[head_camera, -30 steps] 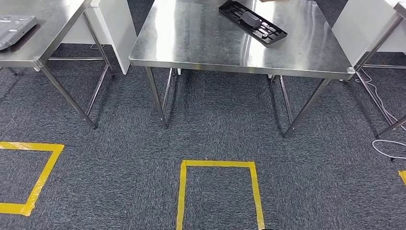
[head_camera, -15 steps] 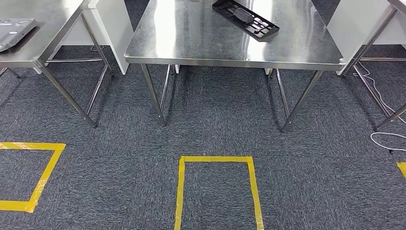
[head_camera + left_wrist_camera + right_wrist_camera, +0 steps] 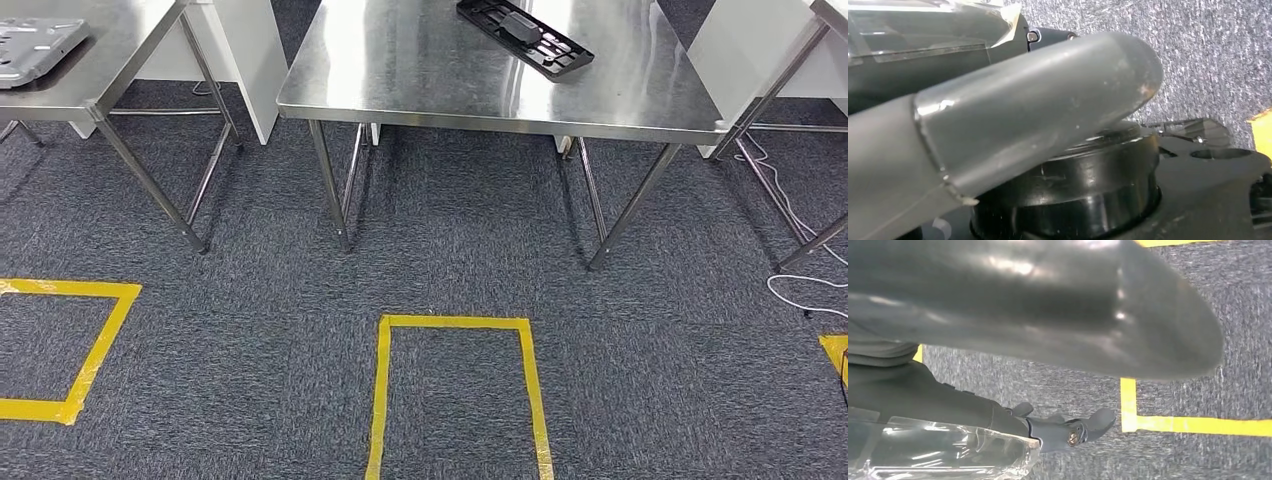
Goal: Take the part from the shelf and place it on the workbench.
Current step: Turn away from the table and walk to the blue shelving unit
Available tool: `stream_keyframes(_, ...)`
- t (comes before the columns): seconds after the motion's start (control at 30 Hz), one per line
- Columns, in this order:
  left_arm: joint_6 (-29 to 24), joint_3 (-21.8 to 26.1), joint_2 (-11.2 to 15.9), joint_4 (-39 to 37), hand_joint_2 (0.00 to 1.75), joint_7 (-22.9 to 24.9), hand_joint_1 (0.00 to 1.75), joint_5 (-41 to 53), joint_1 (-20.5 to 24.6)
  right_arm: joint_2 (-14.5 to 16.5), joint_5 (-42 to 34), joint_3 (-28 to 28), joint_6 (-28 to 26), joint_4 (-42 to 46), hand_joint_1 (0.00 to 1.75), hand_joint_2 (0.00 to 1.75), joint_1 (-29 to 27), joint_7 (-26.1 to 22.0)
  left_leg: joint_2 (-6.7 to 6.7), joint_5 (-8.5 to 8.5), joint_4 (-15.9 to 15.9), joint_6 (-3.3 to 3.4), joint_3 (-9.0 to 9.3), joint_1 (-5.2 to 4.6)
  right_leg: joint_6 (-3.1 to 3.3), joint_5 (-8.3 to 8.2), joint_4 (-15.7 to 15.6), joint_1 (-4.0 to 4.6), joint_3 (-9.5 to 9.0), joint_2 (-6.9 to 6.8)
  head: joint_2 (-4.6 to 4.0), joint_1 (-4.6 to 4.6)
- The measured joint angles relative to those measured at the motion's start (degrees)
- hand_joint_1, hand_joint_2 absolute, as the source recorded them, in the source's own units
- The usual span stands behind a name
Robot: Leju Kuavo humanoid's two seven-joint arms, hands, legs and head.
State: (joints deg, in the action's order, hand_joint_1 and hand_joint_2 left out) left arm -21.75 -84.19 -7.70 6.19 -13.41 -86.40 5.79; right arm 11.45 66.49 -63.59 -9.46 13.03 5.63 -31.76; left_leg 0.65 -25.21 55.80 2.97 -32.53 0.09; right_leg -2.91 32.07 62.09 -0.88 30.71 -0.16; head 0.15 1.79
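A flat black part [image 3: 525, 38] with cut-outs lies on the far side of the steel workbench [image 3: 420, 80], straight ahead in the head view. My left hand [image 3: 1023, 125] hangs over grey carpet; its thick grey thumb crosses the left wrist view and nothing is in its grasp. My right hand [image 3: 1048, 305] also hangs low over the carpet. Its thumb and darker fingers [image 3: 1083, 427] are apart, with nothing between them.
A second steel table [image 3: 100, 60] stands at the left with a grey plate [image 3: 35, 45] on it. White panels [image 3: 250, 50] stand behind the tables. Yellow tape squares [image 3: 455, 325] mark the carpet. A white cable [image 3: 800, 290] lies at the right.
The whole picture has shifted a little, so the camera has moved. The black part lies at the same place on the workbench.
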Motion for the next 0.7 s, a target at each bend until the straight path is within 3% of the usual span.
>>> stream_keyframes(0.07, 0.0, 0.0, 0.0, 0.0, 0.0, -0.1, 0.0, 0.0, 0.0, 0.0, -0.1, 0.0, 0.0, 0.0, 0.0, 0.0, 0.1, -0.1, 0.0, 0.16, 0.6, -0.48, -0.4, -0.3, 0.31, -1.65, -6.2, 0.04, -3.32, 0.07, 0.0, 0.0)
stream_keyframes(0.13, 0.1, 0.0, 0.0, 0.0, 0.0, -0.1, 0.0, 0.1, 0.0, 0.0, -0.1, -0.1, 0.0, 0.0, 0.0, 0.0, -0.1, -0.1, 0.04, 0.43, 0.8, -1.03, -0.59, -0.39, 1.17, -2.27, -6.9, 0.2, -3.37, 0.14, 0.0, 0.02)
stream_keyframes(0.2, 0.1, 0.0, 0.0, 0.0, 0.0, -0.1, 0.0, 0.1, -0.1, 0.1, -0.1, -0.3, 0.0, 0.0, 0.0, 0.0, -0.1, -0.1, -0.09, -0.12, 1.6, -1.69, -1.06, -0.1, 2.14, -2.89, -6.8, -0.25, -3.0, 0.05, 0.0, 0.0)
stream_keyframes(0.27, 0.1, 0.0, 0.1, 0.0, 0.0, -0.1, 0.0, 0.1, -0.1, 0.2, -0.1, -0.5, 0.0, 0.0, 0.0, 0.0, -0.1, -0.1, -0.25, -3.65, 5.6, -2.36, -2.83, 0.19, 3.16, -3.62, -6.9, -0.6, -2.43, -0.07, 0.0, 0.17)
stream_keyframes(0.33, 0.1, 0.0, 0.2, 0.0, 0.0, -0.1, 0.0, 0.1, -0.2, 0.2, -0.2, -0.6, 0.0, 0.0, 0.0, 0.0, -0.1, -0.1, -0.29, -8.47, 13.2, -2.88, -5.68, 0.39, 3.58, -4.32, -6.8, -0.4, -1.65, -0.14, 0.0, 0.33)
stream_keyframes(0.37, 0.1, 0.0, 0.2, 0.0, 0.0, -0.2, 0.0, 0.1, -0.2, 0.2, -0.3, -0.7, 0.0, 0.0, 0.0, 0.0, -0.2, -0.1, -0.29, -9.79, 16.1, -3.04, -6.58, 0.47, 3.56, -4.62, -6.7, -0.33, -1.25, -0.15, 0.0, 0.32)
stream_keyframes(0.4, 0.2, 0.0, 0.3, 0.0, 0.0, -0.3, 0.0, 0.1, -0.3, 0.2, -0.4, -0.8, 0.0, 0.0, 0.0, 0.0, -0.3, -0.1, -0.29, -10.01, 17.2, -3.11, -6.52, 0.54, 3.47, -4.85, -6.5, -0.28, -0.81, -0.15, 0.0, 0.33)
stream_keyframes(0.43, 0.3, 0.0, 0.3, 0.0, 0.0, -0.4, 0.0, 0.2, -0.4, 0.2, -0.6, -0.9, -0.1, 0.0, 0.0, 0.0, -0.3, -0.2, -0.29, -9.09, 15.9, -3.07, -5.22, 0.58, 3.38, -4.99, -6.3, -0.27, -0.49, -0.14, 0.0, 0.34)
stream_keyframes(0.53, 0.8, 0.0, 0.6, 0.0, 0.0, -0.7, 0.0, 0.7, -0.4, 0.3, -1.2, -1.2, -0.2, 0.0, 0.0, 0.0, -0.4, -0.4, -0.42, -4.86, 4.3, -2.48, 2.09, 0.55, 3.03, -5.17, -5.7, -0.11, 0.02, -0.08, 0.0, 0.32)
stream_keyframes(0.57, 0.9, 0.0, 0.6, 0.0, 0.0, -0.7, 0.0, 0.8, -0.4, 0.4, -1.3, -1.3, -0.3, 0.0, 0.0, 0.0, -0.4, -0.5, -0.48, -4.27, 1.8, -2.22, 3.46, 0.43, 2.8, -5.3, -5.6, 0.02, 0.16, -0.08, 0.0, 0.31)
stream_keyframes(0.7, 1.3, 0.0, 0.8, 0.0, 0.0, -0.7, 0.0, 0.8, -0.5, 0.6, -1.5, -1.4, -0.5, 0.0, 0.0, 0.0, -0.4, -0.8, -0.38, -3.22, 0.2, -0.81, 3.47, 0.13, 1.51, -5.66, -5.5, 0.34, 0.82, -0.08, 0.0, 0.25)
